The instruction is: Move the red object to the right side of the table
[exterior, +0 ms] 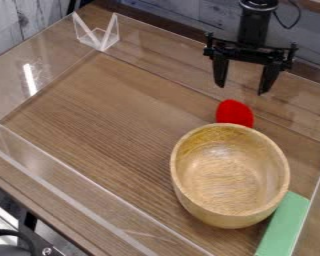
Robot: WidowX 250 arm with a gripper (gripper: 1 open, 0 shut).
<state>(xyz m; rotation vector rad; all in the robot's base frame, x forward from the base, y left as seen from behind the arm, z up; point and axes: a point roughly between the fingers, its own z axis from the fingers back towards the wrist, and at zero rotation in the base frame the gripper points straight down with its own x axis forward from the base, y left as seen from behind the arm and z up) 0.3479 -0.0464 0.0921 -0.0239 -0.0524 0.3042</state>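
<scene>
A black robot gripper (pixel 248 80) hangs from above with its jaws pointing straight down and spread wide apart, holding nothing. Directly below the gap between them, a little nearer the camera in this view, the red object (pixel 234 112) lies on the desk (pixel 109 130), clear of both jaws and touching neither. It is a small, rounded toy (its green leafy end cannot be made out from this angle, so its long axis is hard to judge). It sits toward the right side of the brown wood-grain desk, just beyond the far rim of a wooden bowl (pixel 230 175), close to it but seemingly not touching. A flat light-green block (pixel 284 228) rests at the lower right, beside the bowl. Low clear walls (pixel 43 70) border the desk. Judging by this layout, the toy looks already set down on the right side, so the likely next move is simply to lift the open jaws straight up and away.
</scene>
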